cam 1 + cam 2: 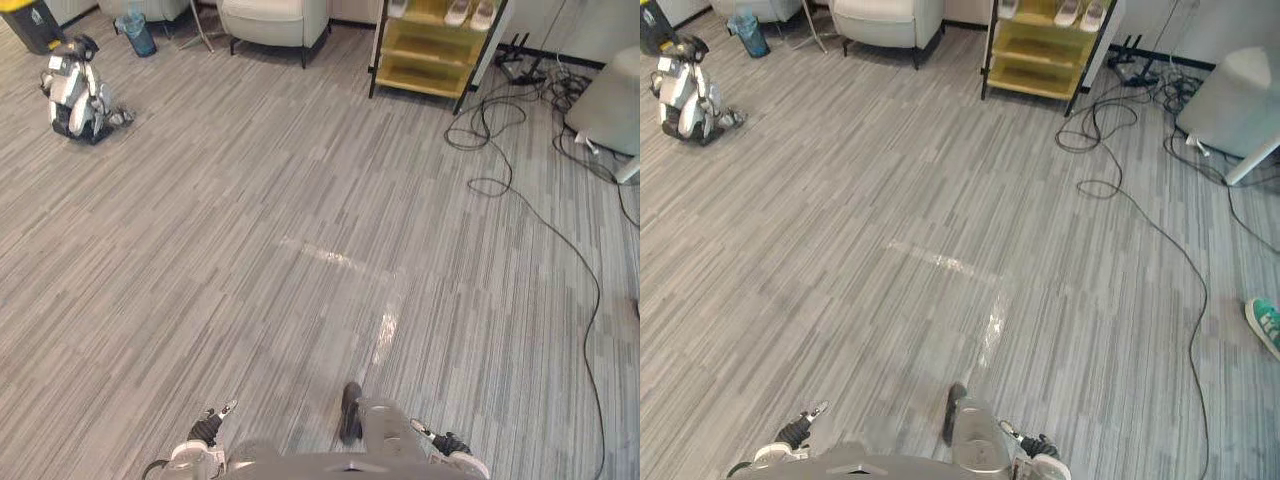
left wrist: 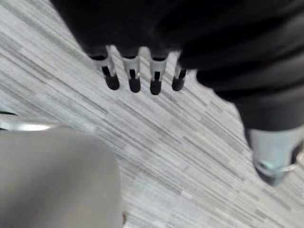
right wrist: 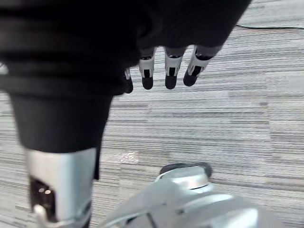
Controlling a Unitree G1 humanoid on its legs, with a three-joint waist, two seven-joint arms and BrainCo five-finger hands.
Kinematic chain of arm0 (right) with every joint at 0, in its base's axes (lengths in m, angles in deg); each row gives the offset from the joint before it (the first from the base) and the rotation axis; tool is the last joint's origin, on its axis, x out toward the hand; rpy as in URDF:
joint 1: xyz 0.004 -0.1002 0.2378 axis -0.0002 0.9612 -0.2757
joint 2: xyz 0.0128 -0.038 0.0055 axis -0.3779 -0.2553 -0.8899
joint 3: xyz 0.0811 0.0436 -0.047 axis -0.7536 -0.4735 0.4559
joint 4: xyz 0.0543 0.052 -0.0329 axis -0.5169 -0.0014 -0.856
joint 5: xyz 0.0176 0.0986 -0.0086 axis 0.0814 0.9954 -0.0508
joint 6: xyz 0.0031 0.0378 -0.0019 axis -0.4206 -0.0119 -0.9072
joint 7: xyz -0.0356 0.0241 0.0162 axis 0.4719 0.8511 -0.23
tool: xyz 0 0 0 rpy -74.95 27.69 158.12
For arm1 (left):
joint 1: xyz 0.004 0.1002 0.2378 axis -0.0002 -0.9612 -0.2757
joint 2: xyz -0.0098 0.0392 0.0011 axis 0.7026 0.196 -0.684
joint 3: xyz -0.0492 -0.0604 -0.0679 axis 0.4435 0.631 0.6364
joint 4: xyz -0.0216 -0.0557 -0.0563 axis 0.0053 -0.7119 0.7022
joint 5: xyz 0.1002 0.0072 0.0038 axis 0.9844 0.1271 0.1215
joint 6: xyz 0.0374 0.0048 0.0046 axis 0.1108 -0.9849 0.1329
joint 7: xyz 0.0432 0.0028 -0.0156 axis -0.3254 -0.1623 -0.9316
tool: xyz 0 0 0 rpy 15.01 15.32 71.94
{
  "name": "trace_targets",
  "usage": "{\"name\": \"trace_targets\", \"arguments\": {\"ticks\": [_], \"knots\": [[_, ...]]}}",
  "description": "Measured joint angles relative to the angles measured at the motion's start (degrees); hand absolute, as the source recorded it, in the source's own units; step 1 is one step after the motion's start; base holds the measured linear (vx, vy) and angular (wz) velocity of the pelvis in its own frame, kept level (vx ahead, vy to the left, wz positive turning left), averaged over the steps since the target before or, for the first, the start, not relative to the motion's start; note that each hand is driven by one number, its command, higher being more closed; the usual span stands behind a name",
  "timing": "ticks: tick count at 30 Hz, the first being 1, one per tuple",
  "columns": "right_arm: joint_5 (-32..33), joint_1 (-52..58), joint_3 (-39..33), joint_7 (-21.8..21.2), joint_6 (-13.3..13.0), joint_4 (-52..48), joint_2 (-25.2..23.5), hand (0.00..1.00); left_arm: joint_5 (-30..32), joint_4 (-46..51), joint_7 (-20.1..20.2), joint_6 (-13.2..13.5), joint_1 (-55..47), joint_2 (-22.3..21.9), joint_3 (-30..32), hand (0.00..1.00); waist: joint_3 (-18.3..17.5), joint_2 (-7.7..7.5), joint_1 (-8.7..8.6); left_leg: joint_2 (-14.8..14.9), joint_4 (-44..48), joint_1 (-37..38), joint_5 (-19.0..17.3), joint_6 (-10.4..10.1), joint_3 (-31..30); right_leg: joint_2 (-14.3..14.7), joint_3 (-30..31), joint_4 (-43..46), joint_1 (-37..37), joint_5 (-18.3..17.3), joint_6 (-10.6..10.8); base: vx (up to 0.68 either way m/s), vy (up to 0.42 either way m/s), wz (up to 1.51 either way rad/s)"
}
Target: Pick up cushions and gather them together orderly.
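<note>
My left hand (image 2: pixel 134 78) hangs over the grey striped carpet (image 1: pixel 300 250) with straight fingers and the thumb apart, holding nothing. My right hand (image 3: pixel 170 71) hangs the same way, fingers straight and empty, low above the floor. In the eye views both hands sit at the bottom edge, the left hand (image 1: pixel 207 428) at the lower left and the right hand (image 1: pixel 447 443) at the lower right. A pale grey rounded object (image 1: pixel 610 90) at the far right edge may be a cushion or a piece of furniture; I cannot tell which.
A small white-and-black robot (image 1: pixel 75 92) sits on the floor far left. At the back stand a light armchair (image 1: pixel 272 20) and a yellow shoe shelf (image 1: pixel 430 45). Black cables (image 1: pixel 500 130) trail across the right floor. A person's teal shoe (image 1: pixel 1265 325) shows at right.
</note>
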Motion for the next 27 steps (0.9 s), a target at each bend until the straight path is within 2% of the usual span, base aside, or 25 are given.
{"name": "trace_targets", "arguments": {"ticks": [1,3,5,6,7,8,9,10,11,13,14,16,17,18,19,20,21,23,24,25,27], "knots": [[0.14,0.07,-0.01,0.03,-0.02,0.03,0.19,0.0,-0.02,0.97,-0.02,0.01,-0.17,-0.04,-0.05,0.0,-0.17,0.27,0.34,-0.05,0.34,-3.62,-2.55,1.57,2.63,-0.22,0.1,-2.49,3.79,-0.38,0.51,0.4,-0.031,0.03],[0.15,0.29,0.0,0.06,-0.01,0.06,0.51,0.0,-0.08,1.47,-0.05,0.24,-0.59,-0.05,-0.22,0.0,-0.16,0.25,0.88,-0.8,-3.9,-7.62,-4.85,2.09,4.92,-0.96,0.16,-4.42,6.76,-0.83,1.29,0.36,0.054,-0.08],[0.19,0.0,-0.37,0.09,-0.05,-0.03,0.45,0.0,-0.12,1.44,-0.13,0.21,-0.55,0.2,-0.25,0.0,0.04,-0.24,1.68,-3.83,-18.98,-12.57,-5.48,1.73,4.81,-3.09,1.09,-5.47,9.71,-2.27,3.63,0.4,0.152,-0.2],[0.19,0.07,-0.37,0.09,-0.05,-0.01,0.43,0.0,-0.12,1.45,-0.18,0.21,-0.68,0.22,-0.28,0.0,0.05,-0.39,1.92,-5.32,-25.76,-12.97,-3.99,1.2,3.98,-3.95,1.49,-5.48,10.43,-3.0,4.77,0.37,0.209,-0.23],[0.17,0.13,-0.27,0.1,-0.02,0.02,0.7,0.0,-0.14,1.37,-0.27,0.24,-0.83,0.04,-0.53,0.0,0.01,-0.29,2.33,-7.58,-37.06,-12.55,4.0,0.8,1.41,-5.13,2.84,-5.48,11.67,-4.39,6.86,0.31,0.196,-0.38],[0.16,0.28,-0.15,0.1,-0.02,0.0,0.88,0.0,-0.14,1.2,-0.26,0.22,-1.51,-0.33,-0.64,0.0,-0.05,-0.41,2.96,-8.39,-39.67,-11.02,9.05,0.89,1.63,-5.61,4.16,-5.84,12.46,-4.72,7.63,0.32,0.208,-0.43],[0.17,0.33,0.09,0.12,-0.04,-0.01,0.61,0.0,-0.4,1.23,-0.23,0.23,-2.26,-0.06,-0.39,0.0,-0.36,-0.87,3.2,-9.74,-41.07,-9.71,8.89,2.75,2.36,-6.23,4.86,-6.83,13.38,-4.68,7.78,0.46,0.191,-0.2],[0.16,0.07,0.51,0.13,-0.06,-0.06,0.02,0.0,-0.42,1.22,-0.3,0.27,-1.89,0.58,-0.58,0.0,-1.04,-2.0,2.89,-10.66,-41.0,-9.29,8.64,3.72,3.54,-6.54,5.88,-9.54,14.33,-3.49,7.01,0.51,0.184,-0.12],[0.15,-0.37,0.67,0.12,-0.08,0.06,-0.32,0.0,-0.62,1.35,-0.26,0.55,-1.55,1.0,-0.57,0.0,-0.94,-2.82,3.54,-10.71,-37.55,-10.47,6.62,4.57,3.96,-6.38,6.15,-11.59,15.25,-1.4,6.62,0.49,0.159,-0.07],[0.13,-0.99,1.09,0.08,-0.15,0.05,-0.86,0.0,-0.69,0.85,-0.11,0.46,-1.34,1.51,-0.6,0.0,-1.0,-3.44,3.66,-10.68,-34.54,-11.03,5.08,5.09,4.27,-6.53,7.36,-12.88,16.37,-0.23,6.72,0.28,0.11,-0.17],[0.11,-1.34,1.07,0.02,-0.23,0.05,-1.41,0.0,-0.67,0.58,-0.04,0.44,-1.44,1.89,-0.6,0.0,-1.44,-4.1,3.63,-11.04,-32.67,-10.92,3.66,5.98,4.5,-7.18,7.99,-12.59,16.84,0.01,6.87,0.33,0.145,-0.29],[0.0,-1.68,1.05,-0.11,-0.24,0.08,-1.65,0.0,-0.66,0.18,0.01,0.43,-1.52,1.94,-0.63,0.0,-2.53,-3.93,4.28,-11.54,-31.88,-9.94,0.52,6.29,4.66,-8.01,10.49,-9.45,15.45,-0.49,7.67,0.29,0.143,-0.49],[-0.09,-1.82,1.04,-0.18,-0.23,0.05,-1.54,0.0,-0.67,-0.06,0.05,0.43,-1.6,1.68,-0.74,0.0,-2.88,-3.41,4.7,-11.7,-33.86,-8.13,-2.02,6.88,4.74,-8.26,11.87,-3.96,12.75,-1.9,9.78,0.17,0.132,-0.64],[-0.09,-1.93,1.03,-0.4,-0.22,-0.07,-1.75,0.0,-0.66,-0.71,0.09,0.37,-1.2,1.73,-1.37,0.0,-2.82,-3.74,4.96,-12.41,-35.6,-6.18,-2.36,7.06,6.12,-9.35,13.48,5.52,8.63,-3.44,11.23,0.19,0.145,-0.67],[0.05,-1.92,0.19,-0.44,-0.36,-0.51,-1.9,0.0,-0.6,-0.9,0.12,0.2,-1.31,2.19,-2.82,0.0,-2.93,-3.92,4.63,-13.11,-37.11,-3.54,-2.49,7.59,7.66,-10.55,14.25,17.36,3.63,-3.1,11.37,0.15,0.097,-0.44],[0.05,-1.94,0.12,-0.43,-0.44,-0.56,-1.84,0.0,-0.49,-0.91,0.12,0.14,-1.47,2.37,-3.05,0.0,-3.07,-4.15,4.25,-13.52,-37.69,-2.29,-2.62,7.82,7.95,-10.96,14.29,22.0,1.91,-2.74,11.9,0.17,0.07,-0.16],[0.0,-1.94,0.03,-0.43,-0.44,-0.44,-1.81,0.0,-0.23,-0.92,0.1,0.12,-1.9,2.96,-4.12,0.0,-3.3,-4.54,3.38,-14.18,-38.8,-0.51,-2.8,8.11,8.12,-11.61,12.97,28.35,-0.19,-2.76,11.91,0.13,0.041,0.01],[-0.09,-1.9,0.22,-0.43,-0.38,0.03,-1.69,0.0,-0.02,-0.99,0.03,0.03,-2.12,3.38,-4.86,0.0,-3.64,-4.75,2.98,-14.56,-42.38,4.24,-2.8,8.12,8.04,-11.91,6.28,32.9,-2.4,-5.57,9.85,0.2,0.004,-0.02],[-0.7,-1.87,0.62,-0.43,-0.39,0.04,-1.33,0.0,0.05,-1.01,-0.07,0.0,-2.07,3.37,-4.97,0.0,-3.67,-4.55,2.53,-13.79,-44.22,6.46,-2.67,7.9,7.97,-11.38,0.36,31.17,-4.15,-9.19,8.2,0.29,-0.066,-0.04],[-1.06,-1.88,1.08,-0.44,-0.39,0.02,-1.1,0.0,0.06,-1.04,-0.08,-0.05,-2.12,3.31,-4.99,0.0,-3.55,-4.29,2.1,-13.17,-44.85,7.11,-2.53,7.66,7.85,-10.66,-1.51,28.99,-5.25,-10.55,7.48,0.3,-0.145,0.0],[-1.12,-1.95,1.62,-0.43,-0.39,-0.17,-0.46,0.0,0.08,-1.08,-0.07,-0.08,-2.05,2.94,-5.22,0.0,-2.9,-3.2,1.37,-10.73,-45.74,8.0,-2.3,7.26,7.57,-7.87,-3.63,20.7,-7.79,-10.64,6.08,0.22,-0.156,0.05]]}}
